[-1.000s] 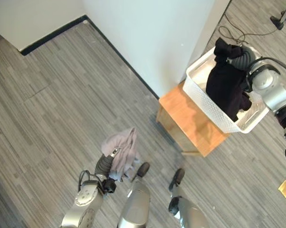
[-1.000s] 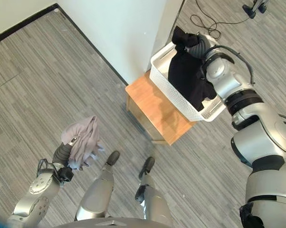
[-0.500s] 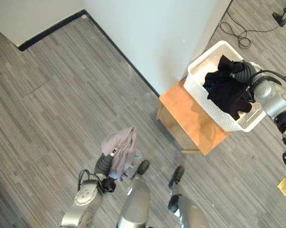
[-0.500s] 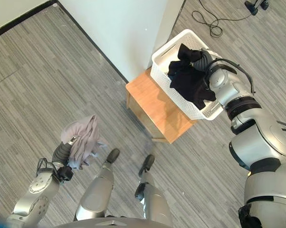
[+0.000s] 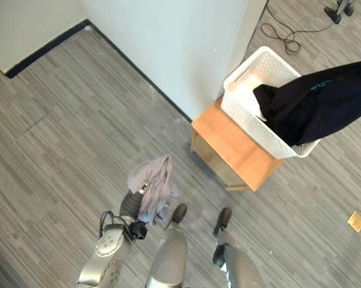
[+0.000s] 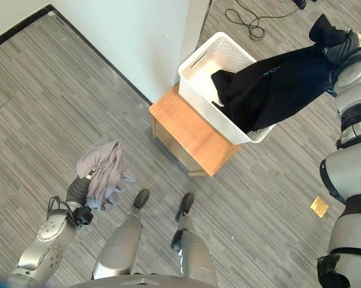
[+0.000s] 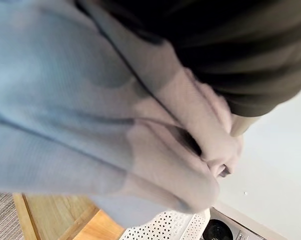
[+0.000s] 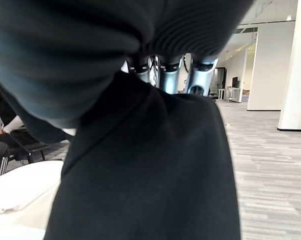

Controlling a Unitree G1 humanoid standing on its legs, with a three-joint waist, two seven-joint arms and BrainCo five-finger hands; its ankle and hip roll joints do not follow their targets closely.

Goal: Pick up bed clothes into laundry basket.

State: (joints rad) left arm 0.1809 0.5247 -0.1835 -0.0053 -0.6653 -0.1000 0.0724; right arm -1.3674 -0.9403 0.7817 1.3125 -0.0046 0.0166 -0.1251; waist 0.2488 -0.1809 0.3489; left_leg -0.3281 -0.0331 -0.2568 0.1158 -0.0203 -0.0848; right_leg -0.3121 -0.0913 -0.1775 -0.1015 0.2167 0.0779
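A black garment [image 6: 276, 87] stretches from inside the white laundry basket [image 6: 189, 72] up to my right hand [image 6: 342, 47], which is raised to the right of the basket. In the right wrist view its fingers [image 8: 165, 67] curl into the black cloth [image 8: 155, 170]. The basket stands on a low wooden stool [image 5: 228, 147]. My left hand [image 6: 80, 191] is low at the left and holds a bunched grey-pink garment [image 5: 152, 185] clear of the floor. The left wrist view has that cloth [image 7: 90, 115] wrapped over the hand, with the stool and basket beyond.
A white wall corner [image 5: 180, 48] stands right behind the stool and basket. Grey plank floor [image 5: 66, 132] spreads to the left. A small yellow tag [image 5: 355, 221] lies on the floor at the right, a cable [image 5: 282, 36] beyond the basket. A seated person [image 8: 0, 132] is nearby.
My right hand has risen out of the basket and swung right, drawing the black garment up and taut over the rim. The camera shifted a little. The left hand keeps its garment in place.
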